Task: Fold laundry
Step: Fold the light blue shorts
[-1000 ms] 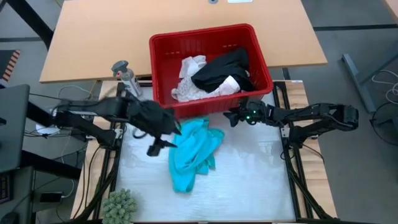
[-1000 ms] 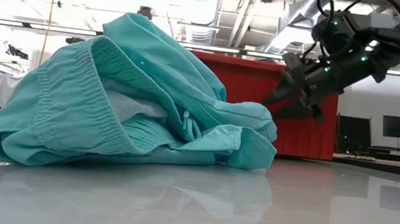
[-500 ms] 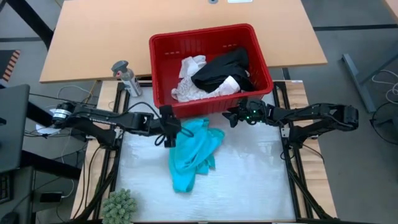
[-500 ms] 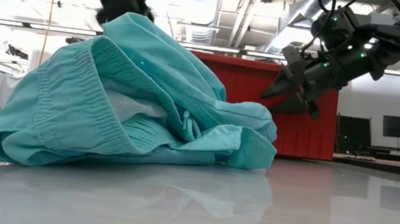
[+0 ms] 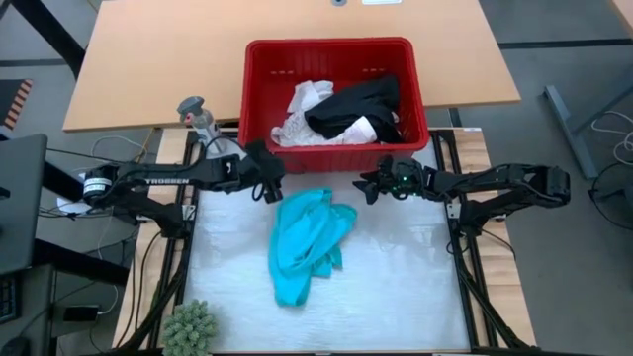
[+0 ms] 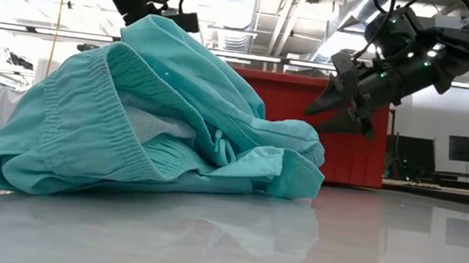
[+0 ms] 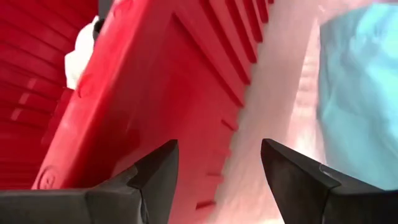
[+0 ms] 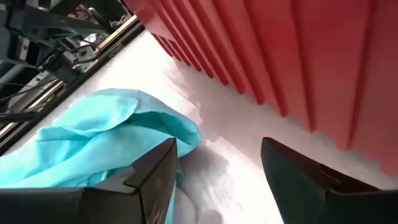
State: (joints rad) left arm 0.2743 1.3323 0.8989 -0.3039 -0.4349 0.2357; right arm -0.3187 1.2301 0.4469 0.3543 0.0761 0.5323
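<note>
One red basket (image 5: 259, 99) sits at the far side of the table (image 5: 396, 287), and everything is placed from it. Inside it lie one black garment (image 5: 356, 106) and white garments (image 5: 302, 114) whose number cannot be told. One teal garment (image 5: 302, 240) lies crumpled on the table just in front of the basket. Two grippers hang near the basket's front wall, both with fingers apart and empty: the left gripper (image 5: 269, 185) by its left corner, the right gripper (image 5: 369, 185) by its right. One small green plant (image 5: 189, 327) stands well away from the basket, at the table's near left corner.
</note>
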